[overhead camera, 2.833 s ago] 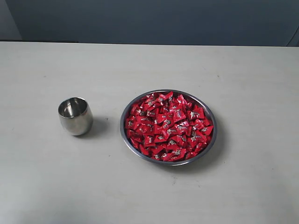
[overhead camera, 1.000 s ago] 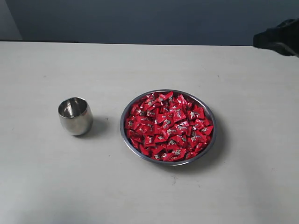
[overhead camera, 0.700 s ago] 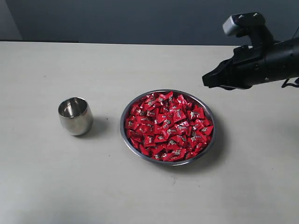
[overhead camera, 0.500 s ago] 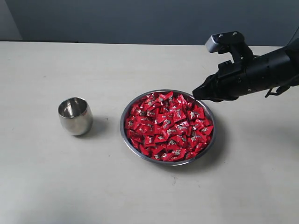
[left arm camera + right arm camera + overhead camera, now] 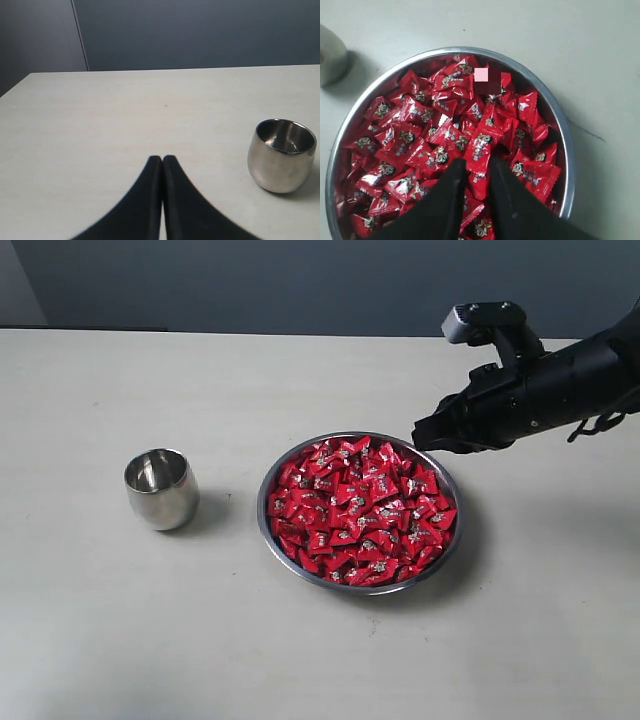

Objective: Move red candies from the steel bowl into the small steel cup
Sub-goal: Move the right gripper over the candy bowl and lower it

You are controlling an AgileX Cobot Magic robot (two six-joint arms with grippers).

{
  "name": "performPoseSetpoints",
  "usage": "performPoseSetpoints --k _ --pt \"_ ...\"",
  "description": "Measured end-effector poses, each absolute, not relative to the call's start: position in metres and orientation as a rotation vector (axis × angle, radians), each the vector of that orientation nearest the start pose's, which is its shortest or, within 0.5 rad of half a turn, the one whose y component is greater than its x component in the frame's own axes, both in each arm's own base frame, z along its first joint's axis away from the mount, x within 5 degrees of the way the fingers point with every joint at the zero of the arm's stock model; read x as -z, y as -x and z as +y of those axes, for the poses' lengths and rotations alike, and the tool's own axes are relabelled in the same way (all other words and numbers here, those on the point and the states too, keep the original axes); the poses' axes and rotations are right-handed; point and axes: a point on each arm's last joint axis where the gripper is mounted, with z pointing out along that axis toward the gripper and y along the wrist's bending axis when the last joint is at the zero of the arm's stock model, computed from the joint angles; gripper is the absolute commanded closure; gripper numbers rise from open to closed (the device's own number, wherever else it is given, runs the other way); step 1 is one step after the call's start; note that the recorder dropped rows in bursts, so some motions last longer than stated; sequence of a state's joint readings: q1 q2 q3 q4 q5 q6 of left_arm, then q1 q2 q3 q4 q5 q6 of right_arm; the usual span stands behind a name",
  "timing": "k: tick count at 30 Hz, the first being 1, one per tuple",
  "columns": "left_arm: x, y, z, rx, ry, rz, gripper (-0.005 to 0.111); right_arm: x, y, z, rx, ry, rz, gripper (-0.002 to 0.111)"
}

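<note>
The steel bowl (image 5: 264, 527) sits mid-table, heaped with red candies (image 5: 360, 510). Left of it stands the small steel cup (image 5: 160, 488), upright, and nothing shows inside it. My right gripper (image 5: 424, 436) hovers over the bowl's far right rim. In the right wrist view its fingers (image 5: 476, 162) stand a little apart, open, above the red candies (image 5: 445, 135) near the bowl's rim (image 5: 563, 125), and hold nothing. My left gripper (image 5: 162, 159) is shut and empty, well above bare table, with the cup (image 5: 282, 155) ahead and to one side.
The pale table (image 5: 120, 620) runs wide around both vessels. A dark wall stands behind its far edge. The right arm's black body (image 5: 560, 380) reaches in from the right above the table. The cup's edge (image 5: 330, 55) shows just beyond the bowl in the right wrist view.
The right arm came into view from the upper right, swung left and down to the bowl's far right rim, and has hardly shifted in the last half second. Cup, bowl and candies have not moved.
</note>
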State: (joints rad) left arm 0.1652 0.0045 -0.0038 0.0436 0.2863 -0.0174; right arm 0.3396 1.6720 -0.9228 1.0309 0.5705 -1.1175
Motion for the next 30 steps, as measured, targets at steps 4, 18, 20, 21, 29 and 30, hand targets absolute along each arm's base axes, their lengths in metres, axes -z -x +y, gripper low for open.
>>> performPoseSetpoints --k 4,18,20,21,29,30 --pt "-0.188 -0.054 0.01 -0.148 0.134 1.768 0.106 -0.187 -0.293 0.148 -0.693 0.777 2.437 0.075" --pt "-0.188 -0.054 0.01 -0.148 0.134 1.768 0.106 -0.152 -0.308 0.161 -0.838 0.736 2.598 0.075" --pt "-0.188 -0.054 0.01 -0.148 0.134 1.768 0.106 -0.15 -0.308 0.161 -0.845 0.735 2.608 0.075" --pt "-0.188 -0.054 0.01 -0.148 0.134 1.768 0.106 -0.149 -0.308 0.162 -0.847 0.736 2.611 0.075" --pt "-0.188 -0.054 0.01 -0.148 0.134 1.768 0.106 -0.142 -0.314 0.167 -0.91 0.728 2.633 0.075" --pt "-0.188 -0.054 0.01 -0.148 0.134 1.768 0.106 -0.141 -0.314 0.167 -0.923 0.724 2.638 0.075"
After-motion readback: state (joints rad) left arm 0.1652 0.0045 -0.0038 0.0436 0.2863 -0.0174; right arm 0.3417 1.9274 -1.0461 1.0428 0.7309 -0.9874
